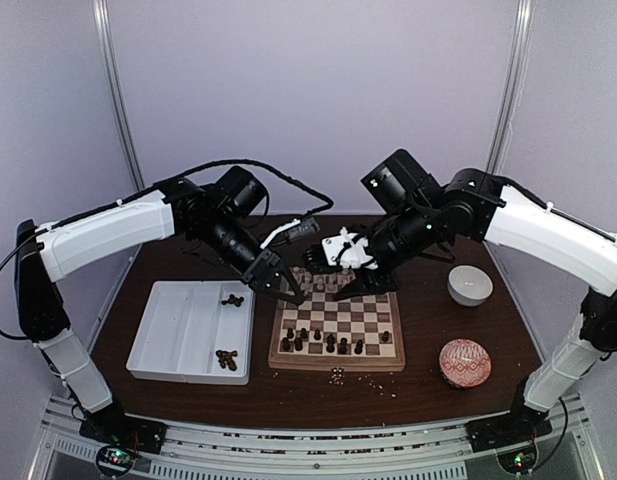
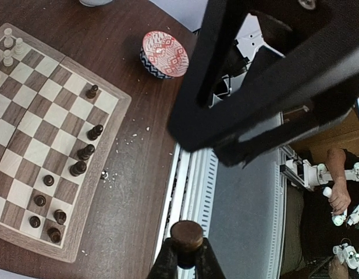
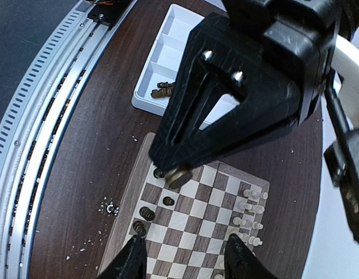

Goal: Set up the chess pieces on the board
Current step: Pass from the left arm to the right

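The board [image 1: 373, 320] lies mid-table. Several dark brown chess pieces [image 1: 328, 343] stand along its near rows, also seen in the left wrist view [image 2: 80, 160]. Cream-white pieces [image 2: 7, 46] stand along its far edge, also in the right wrist view [image 3: 249, 209]. My left gripper [image 1: 288, 292] hovers over the board's far left corner, shut on a dark brown piece [image 2: 186, 233], which also shows in the right wrist view [image 3: 179, 176]. My right gripper [image 3: 188, 261] is open and empty above the far middle of the board [image 3: 208, 221], beside the left gripper.
A white divided tray [image 1: 178, 330] left of the board holds more dark pieces [image 1: 226, 360]. A white bowl [image 1: 470, 285] and a red patterned bowl [image 1: 465, 362] stand to the right. Pale crumbs [image 1: 338, 375] lie before the board's near edge.
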Available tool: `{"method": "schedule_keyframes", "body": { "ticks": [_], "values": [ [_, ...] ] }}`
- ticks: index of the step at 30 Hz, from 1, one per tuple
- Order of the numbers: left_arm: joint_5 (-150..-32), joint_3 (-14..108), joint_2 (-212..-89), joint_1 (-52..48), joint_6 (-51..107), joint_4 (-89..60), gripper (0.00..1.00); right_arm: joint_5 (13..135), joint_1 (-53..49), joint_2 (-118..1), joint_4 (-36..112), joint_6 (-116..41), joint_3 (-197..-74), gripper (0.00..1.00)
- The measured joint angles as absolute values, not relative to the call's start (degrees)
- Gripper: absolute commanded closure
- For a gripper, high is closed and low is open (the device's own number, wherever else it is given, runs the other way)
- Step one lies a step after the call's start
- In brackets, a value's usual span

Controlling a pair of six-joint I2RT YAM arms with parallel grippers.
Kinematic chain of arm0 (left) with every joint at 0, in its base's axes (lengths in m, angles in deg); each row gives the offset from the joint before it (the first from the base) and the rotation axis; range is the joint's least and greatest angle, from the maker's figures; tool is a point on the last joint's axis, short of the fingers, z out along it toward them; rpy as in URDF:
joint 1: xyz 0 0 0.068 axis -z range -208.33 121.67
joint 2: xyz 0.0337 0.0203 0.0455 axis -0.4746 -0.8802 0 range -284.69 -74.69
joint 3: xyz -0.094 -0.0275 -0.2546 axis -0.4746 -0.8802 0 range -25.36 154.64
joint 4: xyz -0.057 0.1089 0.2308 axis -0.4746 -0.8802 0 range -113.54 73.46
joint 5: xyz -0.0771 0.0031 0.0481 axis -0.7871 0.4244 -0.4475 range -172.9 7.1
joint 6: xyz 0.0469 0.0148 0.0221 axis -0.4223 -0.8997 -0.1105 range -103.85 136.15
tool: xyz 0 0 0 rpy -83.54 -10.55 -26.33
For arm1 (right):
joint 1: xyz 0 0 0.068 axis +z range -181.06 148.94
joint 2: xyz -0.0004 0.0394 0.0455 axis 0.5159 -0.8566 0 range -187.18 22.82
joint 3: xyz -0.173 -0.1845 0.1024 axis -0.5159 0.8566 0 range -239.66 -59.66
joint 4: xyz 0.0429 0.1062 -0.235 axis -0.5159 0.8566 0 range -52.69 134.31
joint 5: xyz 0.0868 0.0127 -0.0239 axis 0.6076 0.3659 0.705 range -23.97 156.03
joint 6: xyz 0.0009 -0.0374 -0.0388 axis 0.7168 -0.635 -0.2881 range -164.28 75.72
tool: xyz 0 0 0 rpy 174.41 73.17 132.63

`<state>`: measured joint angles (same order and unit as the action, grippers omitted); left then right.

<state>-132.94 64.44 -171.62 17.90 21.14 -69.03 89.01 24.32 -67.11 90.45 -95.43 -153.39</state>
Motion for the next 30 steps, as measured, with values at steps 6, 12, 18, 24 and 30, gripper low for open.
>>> {"method": "schedule_keyframes", "body": {
  "ticks": [6,12,18,24,30],
  "values": [
    [-134.8,65.3,-173.5,19.1,21.9,-69.1,0.98,84.9,27.6,-71.0,90.6,-95.7,-156.6,0.53],
    [-136.0,65.4,-173.6,19.4,22.0,-69.1,0.98,81.6,30.8,-72.2,90.9,-97.1,-156.9,0.57],
    [-136.8,65.4,-173.6,19.4,22.1,-68.9,0.98,79.0,32.2,-72.4,91.3,-98.2,-156.9,0.65],
    [-137.2,65.4,-173.8,19.4,22.1,-68.9,0.97,76.7,33.0,-72.4,90.7,-98.3,-156.5,0.77],
    [-137.1,65.4,-174.5,19.4,22.9,-68.9,0.86,74.5,33.5,-72.4,89.2,-97.9,-155.0,0.86]
  ]
}}
